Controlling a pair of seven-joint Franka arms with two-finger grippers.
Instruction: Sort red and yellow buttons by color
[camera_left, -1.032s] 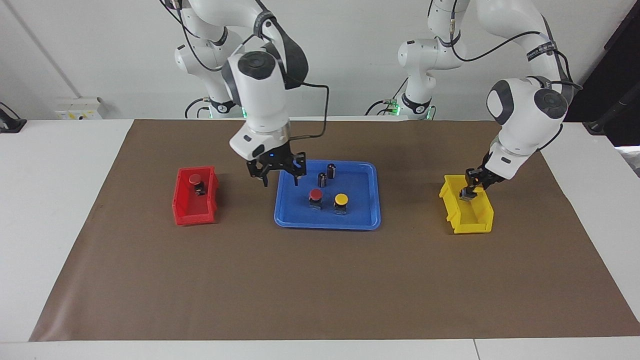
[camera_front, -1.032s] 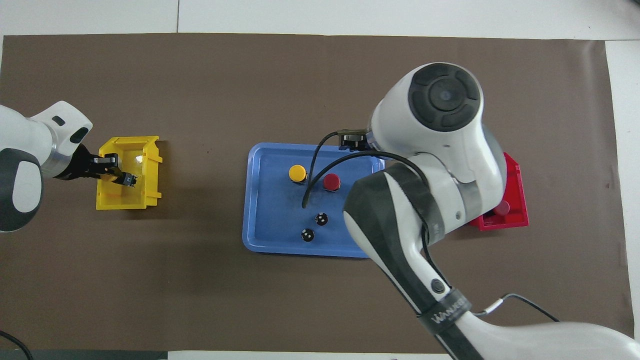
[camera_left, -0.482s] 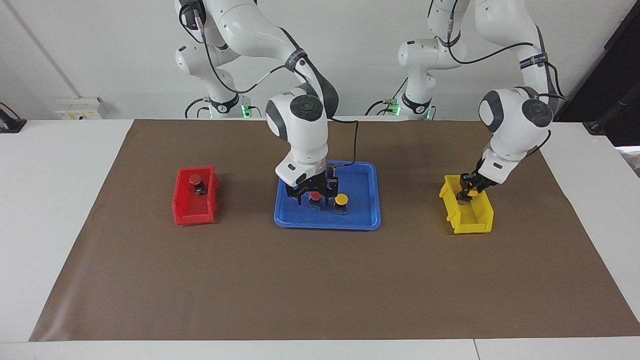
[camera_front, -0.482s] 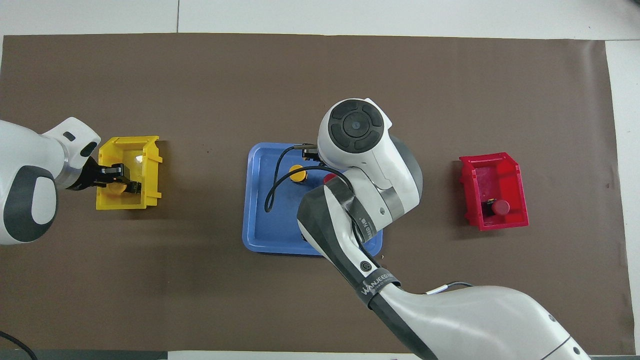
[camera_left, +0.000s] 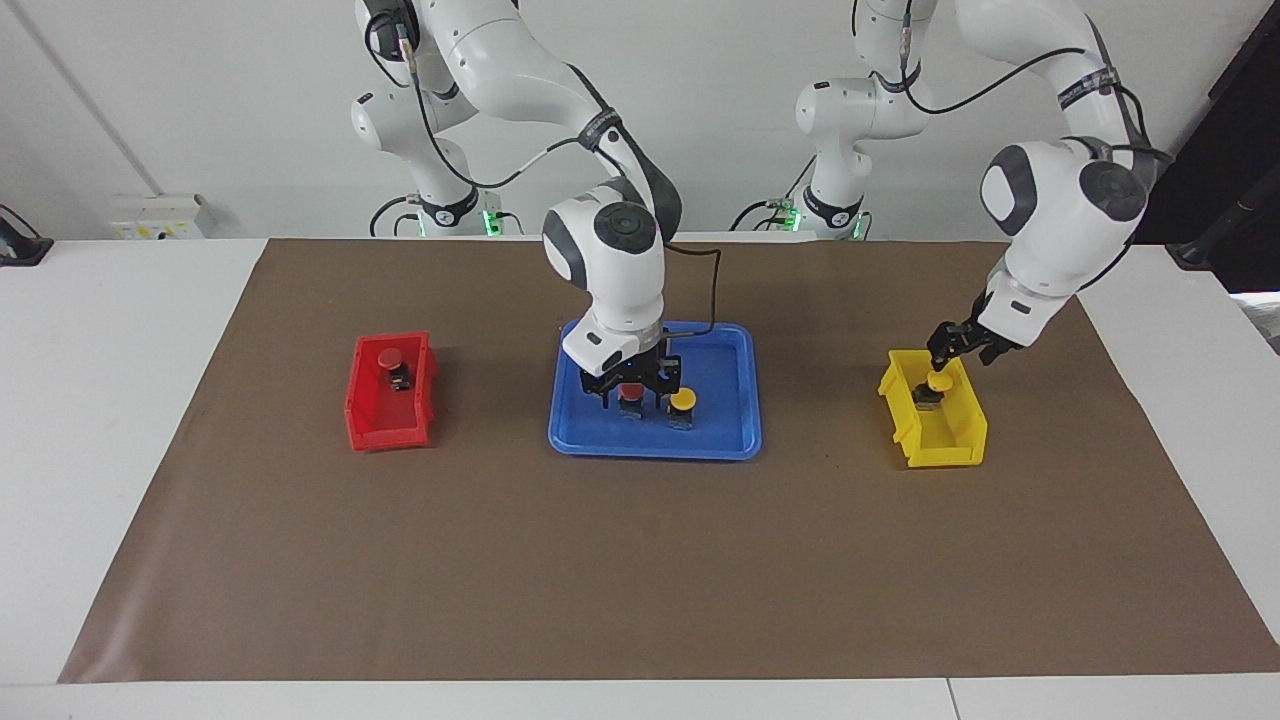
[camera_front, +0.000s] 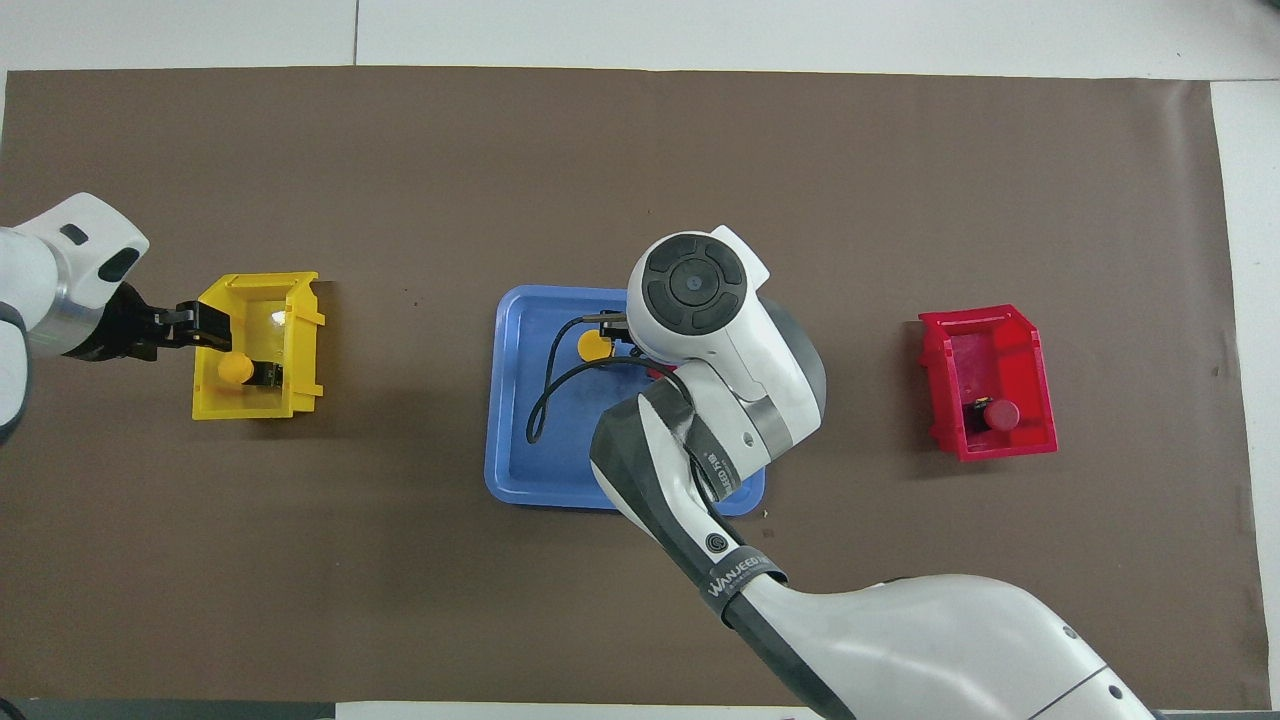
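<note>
Buttons: two red (camera_left: 631, 391) (camera_left: 390, 358), two yellow (camera_left: 683, 400) (camera_left: 937, 381). My right end effector (camera_left: 632, 393) straddles the tray's (camera_left: 720, 440) red, fingers wide; my left end effector (camera_left: 962, 343), spread, above the yellow bin (camera_left: 945, 440).

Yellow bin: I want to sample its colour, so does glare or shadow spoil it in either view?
Overhead view: a white glare spot on the floor of the yellow bin near the yellow button, a shadow on the mat along its side toward the tray. Facing view: no glare; the left gripper hangs over its rim, the right gripper straddles the red button in the tray.
</note>
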